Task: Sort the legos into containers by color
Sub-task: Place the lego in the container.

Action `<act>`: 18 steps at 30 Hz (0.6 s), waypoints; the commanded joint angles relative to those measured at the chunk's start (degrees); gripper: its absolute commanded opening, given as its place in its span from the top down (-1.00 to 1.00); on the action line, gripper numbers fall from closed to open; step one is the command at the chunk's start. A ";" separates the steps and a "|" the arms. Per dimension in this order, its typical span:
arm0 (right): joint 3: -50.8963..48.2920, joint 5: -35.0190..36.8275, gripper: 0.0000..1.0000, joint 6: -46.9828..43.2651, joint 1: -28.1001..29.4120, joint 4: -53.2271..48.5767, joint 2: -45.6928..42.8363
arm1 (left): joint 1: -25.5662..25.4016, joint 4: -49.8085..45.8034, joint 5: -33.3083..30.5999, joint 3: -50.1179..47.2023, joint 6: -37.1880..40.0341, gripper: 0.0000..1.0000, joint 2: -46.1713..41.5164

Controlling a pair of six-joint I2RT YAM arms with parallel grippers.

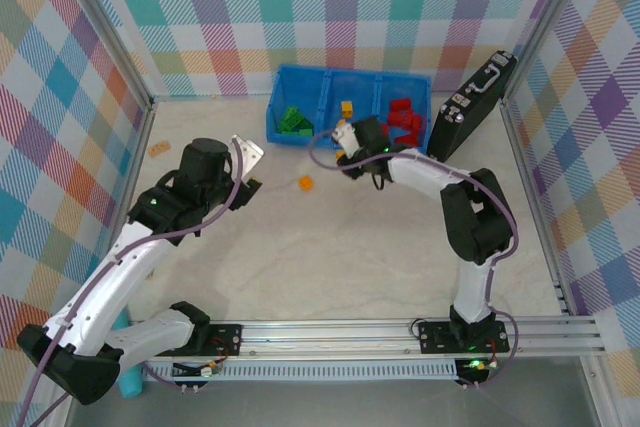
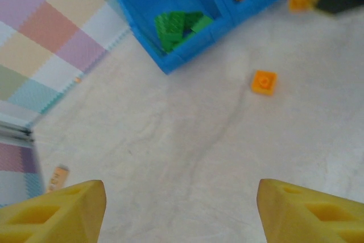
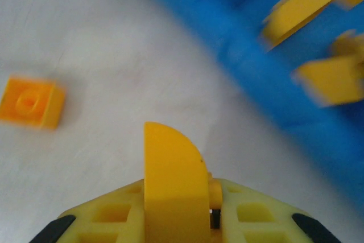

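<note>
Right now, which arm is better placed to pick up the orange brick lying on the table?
Left, I think. The left gripper is open and empty, facing the orange brick; the right gripper is shut on a yellow piece.

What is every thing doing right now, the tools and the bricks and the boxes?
left tool: open, empty.
right tool: shut on a yellow piece, near the blue tray.
green legos: in the tray's left compartment.
red legos: in the right compartment.
orange brick: loose, outside the tray.
black case: closed, standing on edge.
</note>
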 commanded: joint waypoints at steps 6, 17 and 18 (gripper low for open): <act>16.43 1.45 0.49 -6.21 -4.83 -0.86 7.13 | 0.58 6.92 8.71 -6.10 -0.25 -0.45 4.65; 29.49 7.87 0.48 -10.06 -6.75 1.22 21.41 | 0.34 26.32 14.41 -9.89 -9.75 -0.43 22.54; 29.66 8.13 0.47 -9.98 -6.91 1.82 22.00 | 0.17 27.83 14.79 -9.43 -9.77 -0.43 24.28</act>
